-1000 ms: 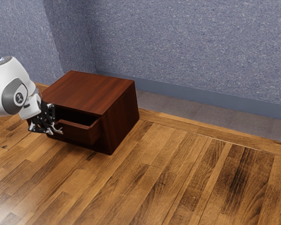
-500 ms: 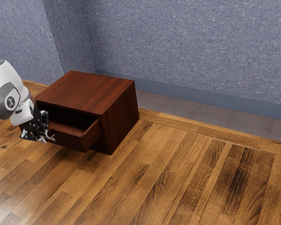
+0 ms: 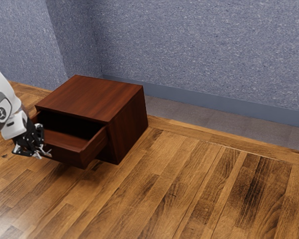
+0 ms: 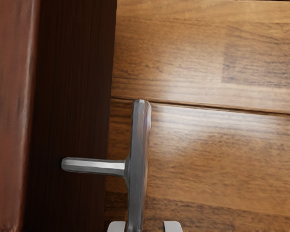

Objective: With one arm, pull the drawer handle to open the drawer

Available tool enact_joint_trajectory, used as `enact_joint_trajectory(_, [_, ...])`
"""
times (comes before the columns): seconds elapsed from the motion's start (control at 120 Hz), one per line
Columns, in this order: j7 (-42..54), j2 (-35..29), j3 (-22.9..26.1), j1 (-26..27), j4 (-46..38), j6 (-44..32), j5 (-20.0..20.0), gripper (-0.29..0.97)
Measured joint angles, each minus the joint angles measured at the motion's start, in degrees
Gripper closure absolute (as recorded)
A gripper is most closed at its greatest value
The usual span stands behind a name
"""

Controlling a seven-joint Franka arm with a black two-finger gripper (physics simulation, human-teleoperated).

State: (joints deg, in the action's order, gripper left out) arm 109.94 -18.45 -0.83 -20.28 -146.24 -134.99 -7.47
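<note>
Drawer of a dark red-brown wooden cabinet, standing partly open: front panel drawn out toward the exterior view's left, well clear of the cabinet face, with a shadowed cavity exposed behind it. Cabinet set directly on a plank wooden floor, near the corner of a speckled grey-blue wall. Black end effector at the drawer front, at the tip of the white arm entering from the exterior view's left; open or closed state not discernible. In the wrist view, a grey metal handle: one straight bar held off the dark drawer front by a short post, running just under the hand, floor planks beyond it.
</note>
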Motion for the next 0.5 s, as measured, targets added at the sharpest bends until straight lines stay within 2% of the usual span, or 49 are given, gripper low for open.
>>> enact_joint_trajectory(0.317, [0.13,-1.64,-0.8,-0.07,-0.38,0.66,0.04,0.66])
enact_joint_trajectory(0.367, [0.32,-4.24,-2.0,-0.04,-0.3,1.65,0.07,0.61])
enact_joint_trajectory(0.5, [1.22,-16.27,-6.8,0.05,1.36,7.3,0.06,0.34])
